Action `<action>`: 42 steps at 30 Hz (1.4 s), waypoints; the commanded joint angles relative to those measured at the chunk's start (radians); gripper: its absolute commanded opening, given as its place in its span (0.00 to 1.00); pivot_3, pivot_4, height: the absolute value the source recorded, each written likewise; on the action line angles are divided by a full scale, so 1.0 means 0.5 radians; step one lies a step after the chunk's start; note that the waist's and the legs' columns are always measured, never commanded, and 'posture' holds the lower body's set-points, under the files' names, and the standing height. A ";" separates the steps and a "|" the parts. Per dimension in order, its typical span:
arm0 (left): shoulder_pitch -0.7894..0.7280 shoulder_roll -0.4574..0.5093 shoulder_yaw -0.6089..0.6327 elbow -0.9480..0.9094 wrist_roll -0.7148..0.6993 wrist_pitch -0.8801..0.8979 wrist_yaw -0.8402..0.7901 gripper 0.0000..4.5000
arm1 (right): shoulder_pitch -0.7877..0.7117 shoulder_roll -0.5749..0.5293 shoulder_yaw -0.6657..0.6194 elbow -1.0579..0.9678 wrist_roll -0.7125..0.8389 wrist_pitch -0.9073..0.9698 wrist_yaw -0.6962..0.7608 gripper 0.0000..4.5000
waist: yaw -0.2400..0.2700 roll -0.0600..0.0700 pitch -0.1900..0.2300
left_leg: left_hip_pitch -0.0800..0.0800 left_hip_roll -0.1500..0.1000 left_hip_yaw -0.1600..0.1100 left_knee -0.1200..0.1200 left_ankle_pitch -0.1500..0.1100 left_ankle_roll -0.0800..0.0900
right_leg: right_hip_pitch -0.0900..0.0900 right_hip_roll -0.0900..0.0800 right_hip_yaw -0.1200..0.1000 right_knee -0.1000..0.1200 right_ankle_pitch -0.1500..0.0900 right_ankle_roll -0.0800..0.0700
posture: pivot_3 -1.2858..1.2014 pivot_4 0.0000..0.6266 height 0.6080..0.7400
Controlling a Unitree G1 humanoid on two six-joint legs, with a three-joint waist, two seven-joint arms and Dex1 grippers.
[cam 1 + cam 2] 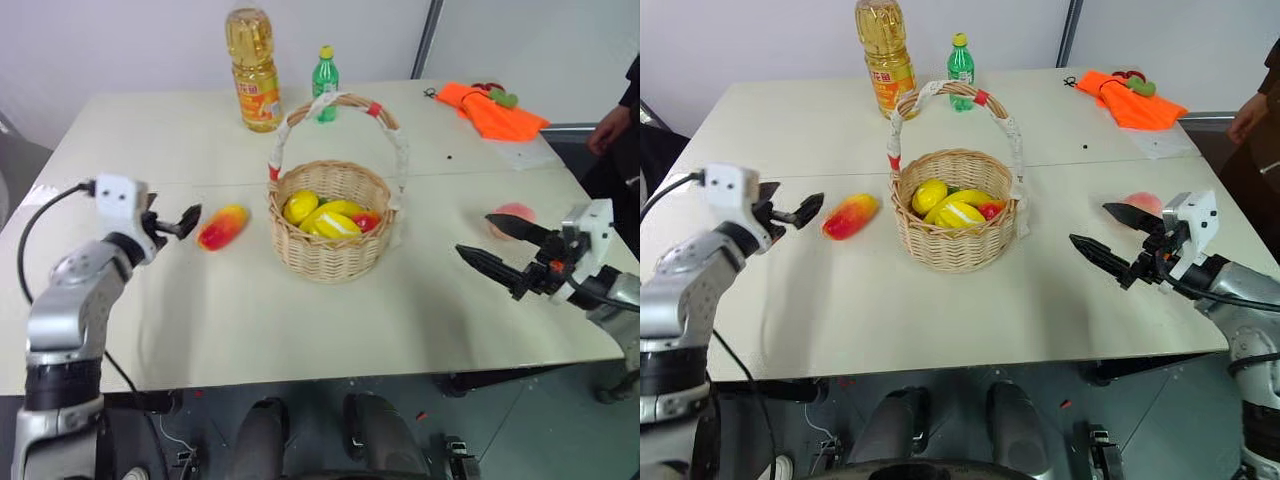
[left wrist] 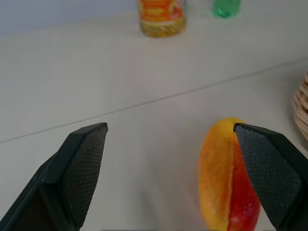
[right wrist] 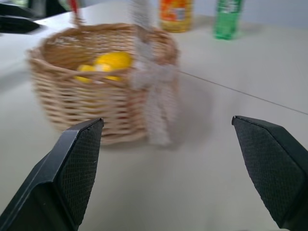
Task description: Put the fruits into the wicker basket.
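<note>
Several fruits binned already, we reckon. Mango on table left of basket, peach right. Our left gripper near mango, right gripper by peach, both open, empty.

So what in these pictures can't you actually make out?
- Peach: in the head views the right gripper covers part of it.
- Mango: in the left wrist view one finger hides its side and the edge cuts off its near end.
- Basket: what lies under the yellow fruits is hidden by them and the rim.
- Oil bottle: label print too small to read.
- Orange cloth: the small things on it are too small to identify.
</note>
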 commanded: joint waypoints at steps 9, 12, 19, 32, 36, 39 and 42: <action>-0.371 0.019 -0.384 0.309 0.211 0.290 -0.142 1.00 | -0.262 -0.096 0.153 -0.450 0.238 0.183 -0.036 0.99 | 0.004 -0.003 0.001 | -0.001 0.001 -0.002 0.000 0.000 0.000 | 0.000 0.002 -0.001 0.000 0.000 0.001 | 0.52 0.24 1.00; -0.403 0.023 -0.475 0.360 0.261 0.298 -0.215 1.00 | -0.352 -0.098 0.308 -0.531 0.169 0.148 -0.027 0.99 | 0.002 -0.004 0.002 | -0.001 0.001 -0.002 0.000 0.000 0.000 | -0.001 0.001 -0.001 -0.001 0.000 0.000 | 0.52 0.24 1.00; -0.417 -0.021 -0.471 0.435 0.335 0.247 -0.229 0.69 | -0.469 -0.055 0.456 -0.534 0.105 0.110 -0.040 1.00 | 0.005 -0.006 0.003 | -0.002 0.000 -0.002 0.000 0.000 0.000 | -0.001 -0.001 -0.002 -0.001 0.001 -0.002 | 0.52 0.24 1.00; 0.048 0.263 0.183 -0.720 -0.468 0.303 -0.862 0.48 | -0.499 -0.057 0.345 -0.331 -0.021 0.015 -0.023 1.00 | 0.012 -0.008 0.004 | -0.003 0.003 -0.002 -0.002 0.000 0.000 | -0.004 -0.004 -0.003 0.000 0.001 -0.008 | 0.52 0.24 1.00; -0.229 0.154 -0.060 -0.795 -0.499 0.431 -0.693 0.48 | -0.506 -0.034 0.314 -0.169 -0.055 -0.011 -0.016 1.00 | 0.055 -0.009 0.005 | -0.003 -0.004 0.000 0.004 0.000 0.000 | 0.003 -0.011 -0.005 -0.001 -0.004 -0.007 | 0.52 0.24 1.00; -0.518 -0.016 -0.356 -0.631 -0.284 0.460 -0.479 0.48 | -0.446 -0.027 0.321 -0.046 -0.152 -0.074 -0.003 1.00 | 0.055 -0.010 0.005 | -0.003 -0.006 -0.002 0.013 0.000 0.000 | 0.011 -0.009 -0.005 -0.002 -0.005 -0.004 | 0.52 0.24 1.00; -0.715 -0.198 -0.516 -0.408 -0.190 0.492 -0.368 0.48 | -0.410 0.039 0.275 0.115 -0.243 -0.150 -0.086 1.00 | 0.045 -0.010 0.004 | -0.004 -0.007 -0.001 0.015 0.000 0.000 | 0.012 -0.009 -0.003 -0.005 -0.003 0.002 | 0.52 0.24 1.00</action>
